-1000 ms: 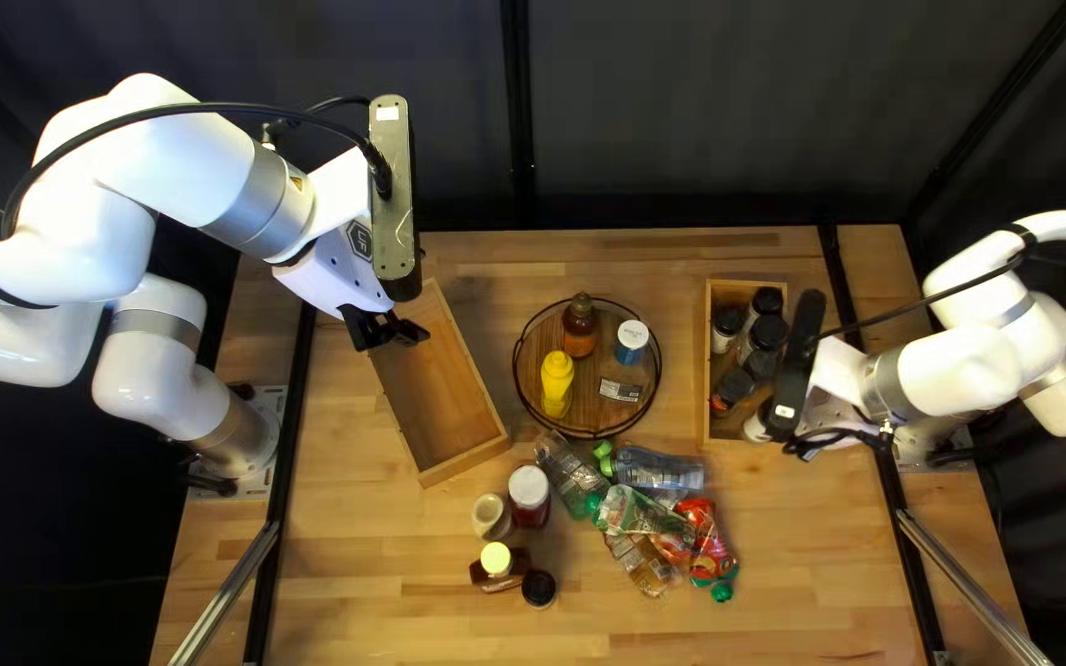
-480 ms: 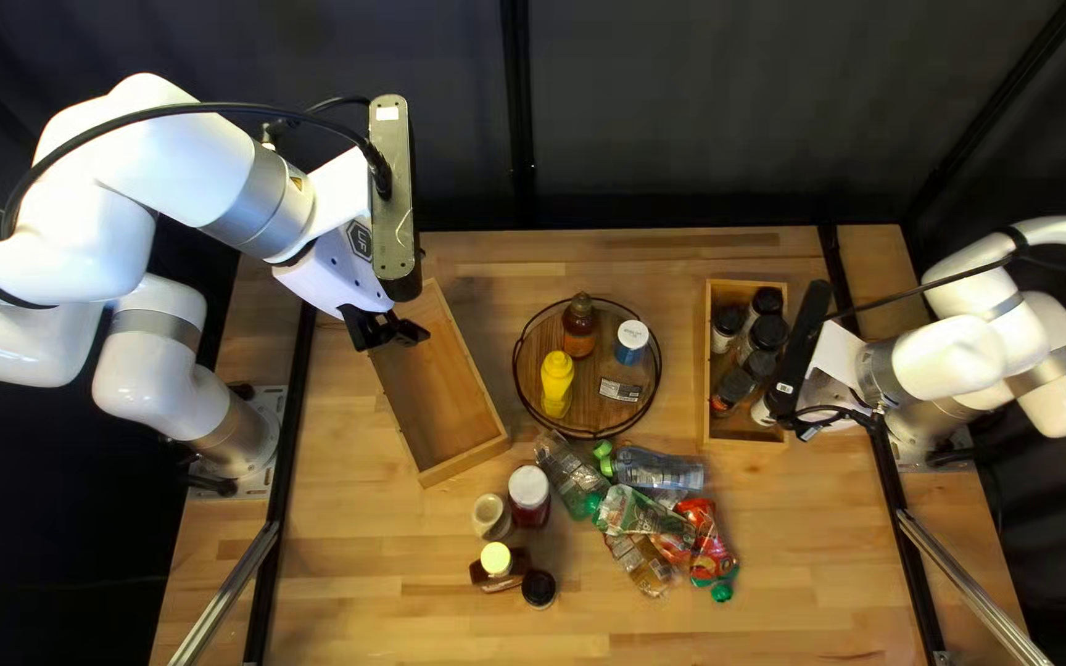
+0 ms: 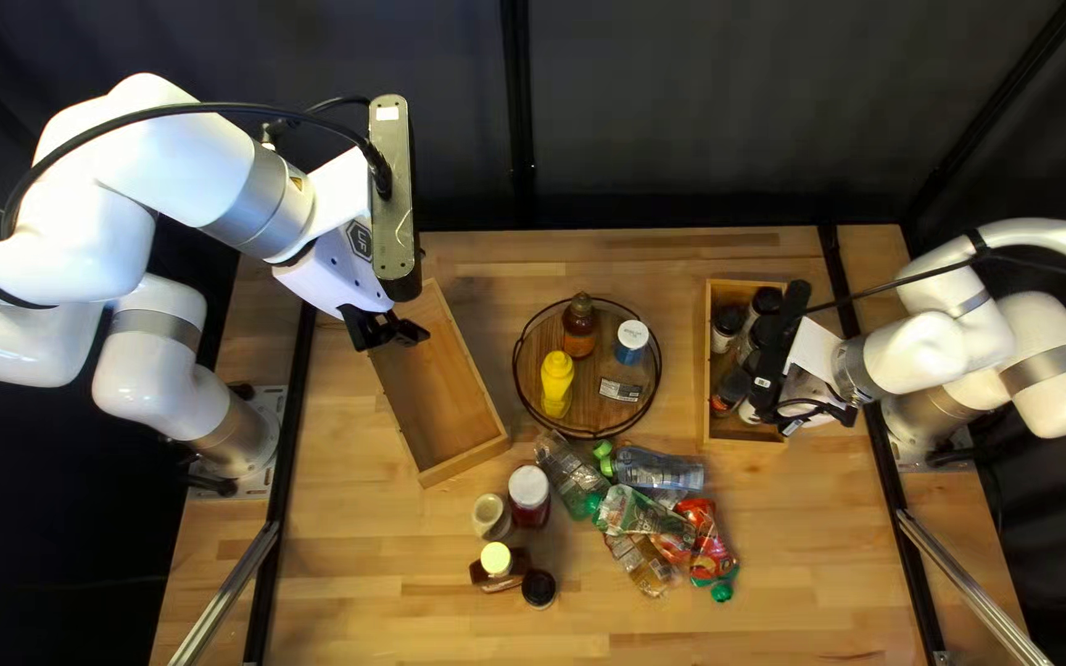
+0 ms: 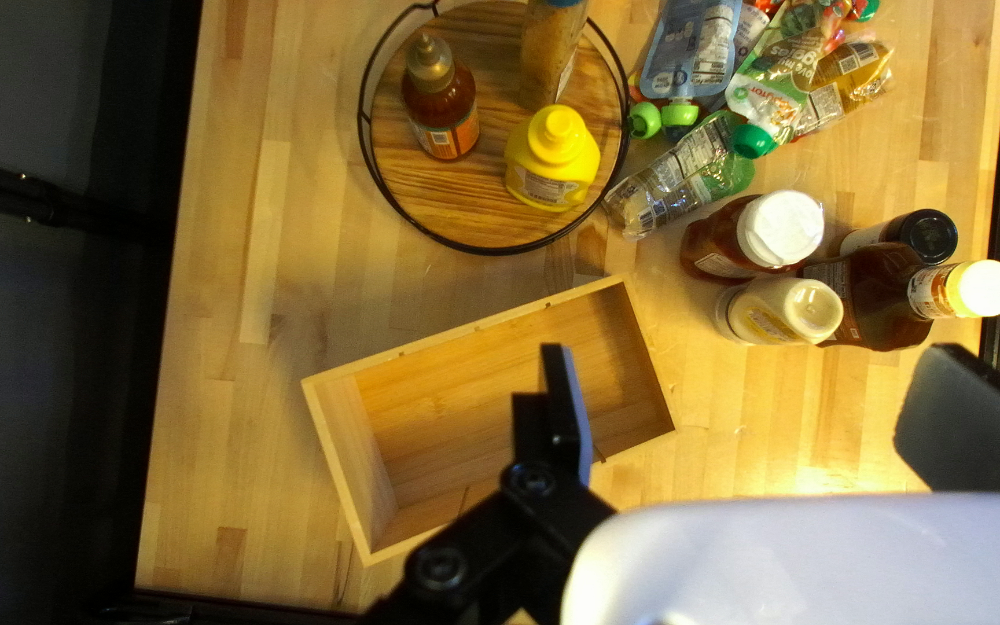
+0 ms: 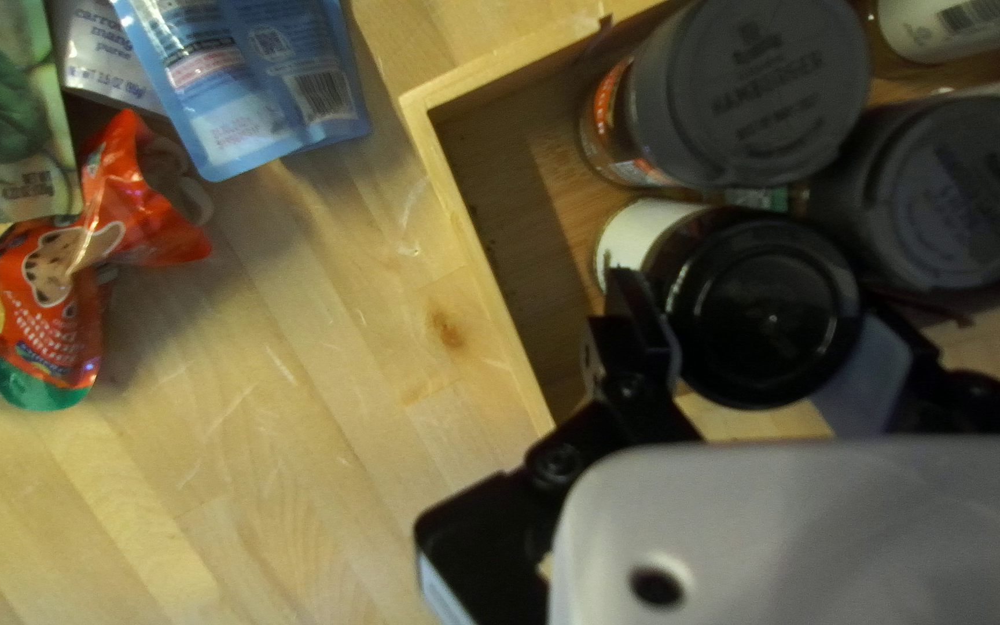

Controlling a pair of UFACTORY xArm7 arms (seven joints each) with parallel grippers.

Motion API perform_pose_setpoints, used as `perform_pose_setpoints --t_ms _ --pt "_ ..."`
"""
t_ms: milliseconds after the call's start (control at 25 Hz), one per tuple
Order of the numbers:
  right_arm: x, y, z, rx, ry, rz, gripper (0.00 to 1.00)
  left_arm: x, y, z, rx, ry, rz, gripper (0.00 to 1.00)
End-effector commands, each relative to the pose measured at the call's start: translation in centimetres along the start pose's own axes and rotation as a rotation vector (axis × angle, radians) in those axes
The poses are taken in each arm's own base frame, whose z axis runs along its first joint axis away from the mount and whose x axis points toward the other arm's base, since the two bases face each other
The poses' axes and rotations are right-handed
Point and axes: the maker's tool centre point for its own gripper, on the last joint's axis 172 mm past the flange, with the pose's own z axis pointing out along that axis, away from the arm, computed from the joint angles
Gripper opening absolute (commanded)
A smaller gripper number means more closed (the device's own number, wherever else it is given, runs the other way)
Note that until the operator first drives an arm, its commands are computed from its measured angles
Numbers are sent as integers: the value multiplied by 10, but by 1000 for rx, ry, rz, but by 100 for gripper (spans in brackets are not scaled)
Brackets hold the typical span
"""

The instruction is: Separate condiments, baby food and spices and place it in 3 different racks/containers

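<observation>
"Starting left, what's your left gripper [image 3: 390,334] doing?"

"Its fingers stand wide apart over the far end of your angled wooden box [image 3: 465,465]. A strip of table separates that box from your round rack [image 3: 539,352]."

"And your rack?"

"It holds a yellow bottle [image 3: 557,381], a brown bottle [image 3: 579,326] and a white-lidded jar [image 3: 632,338]; both bottles wear labels. Nearer you, condiment bottles [image 3: 529,485] stand together, then come heaped food pouches [image 3: 644,513], a barcode showing on the blue one."

"Your right gripper [image 3: 798,392]?"

"Closed on a black-lidded jar [image 5: 769,310], one finger each side, within your right box [image 3: 707,370]. You've some box floor toward one wall; grey-lidded jars [image 5: 760,93] crowd in close by."
</observation>
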Motion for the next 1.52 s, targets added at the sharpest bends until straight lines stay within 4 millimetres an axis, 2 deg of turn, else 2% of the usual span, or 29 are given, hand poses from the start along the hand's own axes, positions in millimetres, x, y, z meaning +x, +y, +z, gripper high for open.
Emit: perform_pose_setpoints --t_ms 40,280,360,480,520,680,720,920,1080,1200,1440,1520 --pt "7 -16 -20 -2 3 -21 100 0 0 0 0 0 0 100" --pt "28 -49 -53 -1 10 -75 100 0 0 0 0 0 0 100" --pt "45 -78 -65 9 9 -117 100 0 0 0 0 0 0 100" --pt "61 -110 -71 22 6 -169 100 0 0 0 0 0 0 100" --pt "68 -127 -74 29 5 -196 100 0 0 0 0 0 0 100" --pt "78 -165 -80 48 9 -261 100 0 0 0 0 0 0 100" --pt "82 -181 -80 51 12 -277 100 0 0 0 0 0 0 100" --pt "95 -234 -68 48 26 -299 100 0 0 0 0 0 0 100" --pt "104 -261 -64 3 64 -194 100 0 0 0 0 0 0 100" --pt "109 -292 -49 -17 103 -95 100 0 0 0 0 0 0 100" --pt "113 -324 -24 -3 150 13 100 0 0 0 0 0 0 100" --pt "120 -334 -10 5 153 27 100 0 0 0 0 0 0 100"
